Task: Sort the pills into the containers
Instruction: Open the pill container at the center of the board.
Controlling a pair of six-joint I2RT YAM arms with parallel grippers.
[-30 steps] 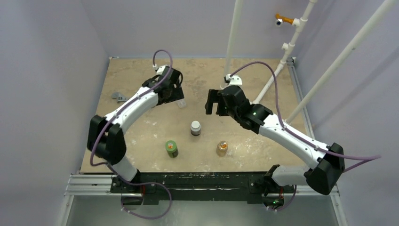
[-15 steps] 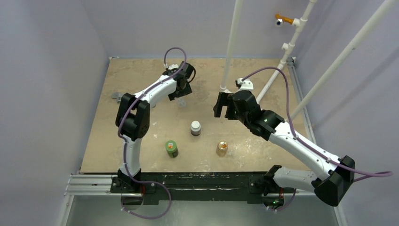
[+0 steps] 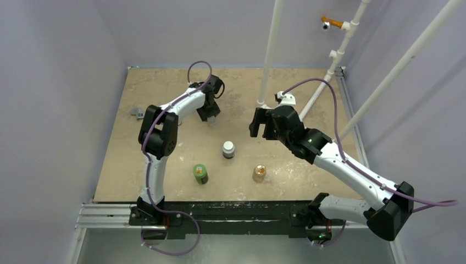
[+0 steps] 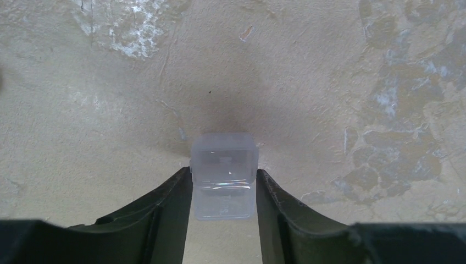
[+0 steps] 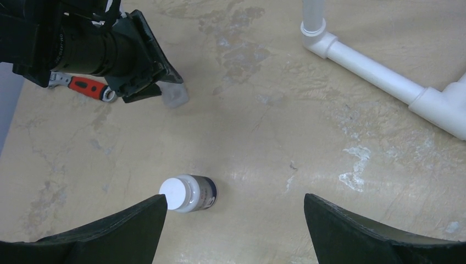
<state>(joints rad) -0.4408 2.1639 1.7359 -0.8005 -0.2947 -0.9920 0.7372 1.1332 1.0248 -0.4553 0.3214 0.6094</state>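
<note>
The left arm reaches out over the far middle of the desk (image 3: 165, 77), and its end effector (image 4: 223, 172) is down at the surface with the small clear plastic case (image 4: 224, 157) between its fingers. In the left wrist view both dark fingers (image 4: 167, 212) lie against the case's opposite side walls, so the end effector is narrowed onto the case, which rests on the desk. From above, the case shows only as a pale spot just below the left end effector, on the near side of it. Whether any pills lie inside the case cannot be told. The right end effector (image 5: 235, 199) hangs above the desk with its fingers spread wide and nothing between them; it is well apart from the case, to the right of it. Below it in the right wrist view is a dark brown bottle with a white cap (image 5: 189, 193), standing near the middle of the desk. A green bottle (image 3: 200, 173) and a tan-orange bottle (image 3: 259, 173) stand nearer the arm bases, left and right of the brown one, each apart from the others. A red-handled tool (image 5: 82, 87) lies toward the left edge, and white pipes (image 5: 373, 71) rest on the far right part of the desk.
</note>
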